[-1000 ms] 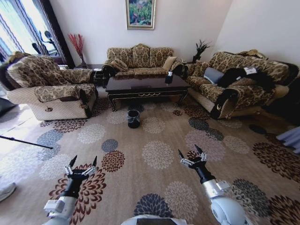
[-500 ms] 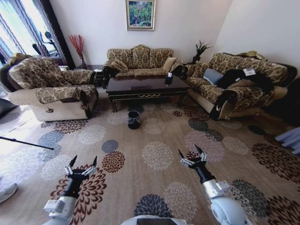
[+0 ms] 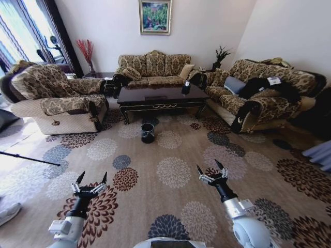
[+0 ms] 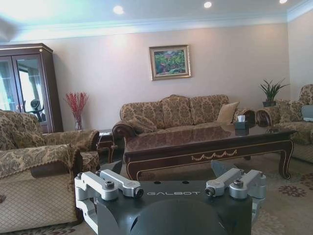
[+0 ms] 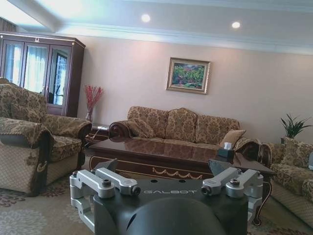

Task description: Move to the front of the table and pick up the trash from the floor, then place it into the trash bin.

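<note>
My left claw (image 3: 91, 181) and right claw (image 3: 211, 171) hover released over the floor (image 3: 176, 170). The trash bin (image 3: 147, 132) stands ahead, just before the desk (image 3: 160, 95), well apart from me.

Sofas: three, at 10 (image 3: 57, 98), 12 (image 3: 153, 67) and 2 o'clock (image 3: 261, 93)
Tables: two, coffee table (image 3: 161, 95), side table
Bin: one trash bin (image 3: 147, 132), 12 o'clock
Grippers: two, left gripper (image 3: 90, 182), right gripper (image 3: 211, 171)
Paintings: one painting (image 3: 154, 16)
Potted plants: one potted plant (image 3: 221, 53)
</note>
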`<state>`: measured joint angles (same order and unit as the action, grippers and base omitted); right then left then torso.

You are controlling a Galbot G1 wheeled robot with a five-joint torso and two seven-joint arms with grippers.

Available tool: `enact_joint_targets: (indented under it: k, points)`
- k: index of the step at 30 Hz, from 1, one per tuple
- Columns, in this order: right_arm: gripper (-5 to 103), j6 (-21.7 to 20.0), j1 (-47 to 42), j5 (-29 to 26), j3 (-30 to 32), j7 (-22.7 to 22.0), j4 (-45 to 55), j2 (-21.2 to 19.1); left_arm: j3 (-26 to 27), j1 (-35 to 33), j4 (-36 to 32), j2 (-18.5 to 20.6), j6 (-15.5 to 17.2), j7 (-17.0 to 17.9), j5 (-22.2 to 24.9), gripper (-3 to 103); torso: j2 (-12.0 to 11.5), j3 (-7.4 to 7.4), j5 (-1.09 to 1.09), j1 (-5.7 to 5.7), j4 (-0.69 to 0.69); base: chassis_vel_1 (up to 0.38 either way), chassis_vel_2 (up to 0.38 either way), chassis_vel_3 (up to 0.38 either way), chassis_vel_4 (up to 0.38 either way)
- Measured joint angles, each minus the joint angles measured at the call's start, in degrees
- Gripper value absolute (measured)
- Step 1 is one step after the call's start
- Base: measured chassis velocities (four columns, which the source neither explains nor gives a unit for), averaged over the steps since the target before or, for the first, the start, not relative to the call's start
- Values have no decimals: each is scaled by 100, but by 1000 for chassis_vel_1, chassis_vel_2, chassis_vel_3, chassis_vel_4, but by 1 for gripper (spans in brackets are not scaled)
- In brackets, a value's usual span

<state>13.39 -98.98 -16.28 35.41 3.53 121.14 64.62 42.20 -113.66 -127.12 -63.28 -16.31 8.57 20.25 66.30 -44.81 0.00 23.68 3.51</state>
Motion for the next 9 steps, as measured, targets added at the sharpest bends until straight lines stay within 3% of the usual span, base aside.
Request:
enact_joint_targets:
  k: [9]
  points:
    - [100, 0, 0, 0, 0, 0, 0, 0, 0, 0, 0, 0, 0, 0, 0, 100, -5, 1, 0, -1, 0, 0, 0, 0, 0]
